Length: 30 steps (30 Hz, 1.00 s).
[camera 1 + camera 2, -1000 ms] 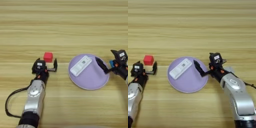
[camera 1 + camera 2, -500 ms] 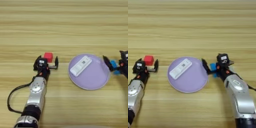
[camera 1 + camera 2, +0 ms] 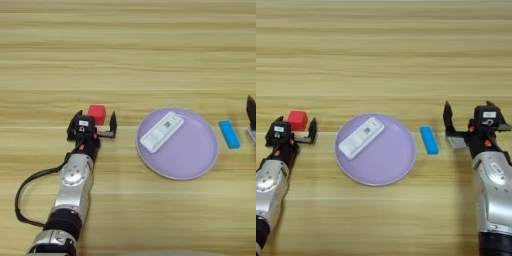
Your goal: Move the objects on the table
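My left gripper (image 3: 93,126) gapes open around the red cube (image 3: 97,113) left of the lilac plate (image 3: 391,167), while my right gripper (image 3: 472,121), also spread, hovers near a grey flat piece (image 3: 457,142) beyond the blue bar (image 3: 429,139).

You have the round lilac plate (image 3: 376,150) at table (image 3: 386,55) centre, the white oblong device (image 3: 361,137) lying slantwise on it. The small blue bar (image 3: 429,140) lies just off its 3 o'clock rim; the red cube (image 3: 297,120) sits toward 9 o'clock.
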{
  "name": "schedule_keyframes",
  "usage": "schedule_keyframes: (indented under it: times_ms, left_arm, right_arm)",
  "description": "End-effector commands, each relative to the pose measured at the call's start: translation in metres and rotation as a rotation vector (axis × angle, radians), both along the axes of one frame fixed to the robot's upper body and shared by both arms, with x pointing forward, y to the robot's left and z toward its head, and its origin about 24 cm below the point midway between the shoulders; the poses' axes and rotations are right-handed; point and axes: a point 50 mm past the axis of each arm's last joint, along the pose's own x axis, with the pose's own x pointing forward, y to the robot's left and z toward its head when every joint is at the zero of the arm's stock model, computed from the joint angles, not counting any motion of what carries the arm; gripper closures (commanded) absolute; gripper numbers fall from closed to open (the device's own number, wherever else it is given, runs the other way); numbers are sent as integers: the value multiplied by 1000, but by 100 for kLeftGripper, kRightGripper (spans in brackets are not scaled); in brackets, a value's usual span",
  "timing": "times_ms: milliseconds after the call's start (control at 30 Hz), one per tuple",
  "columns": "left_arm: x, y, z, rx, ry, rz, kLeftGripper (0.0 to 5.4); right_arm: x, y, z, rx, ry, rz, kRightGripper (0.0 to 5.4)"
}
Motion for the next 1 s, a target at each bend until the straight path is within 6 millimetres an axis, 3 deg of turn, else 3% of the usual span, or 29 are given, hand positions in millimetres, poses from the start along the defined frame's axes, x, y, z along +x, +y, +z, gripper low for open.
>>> schedule_keyframes:
  times_ms: [33,700,1000]
  left_arm:
    - [-13,3,-20,-3,110,17,0]
    - [-12,4,-21,-12,109,25,0]
    - [-12,4,-22,4,96,23,91]
  right_arm:
    - [-4,4,13,-8,-59,21,3]
    - [-7,5,16,2,-61,27,3]
    - [-7,5,14,6,-55,25,0]
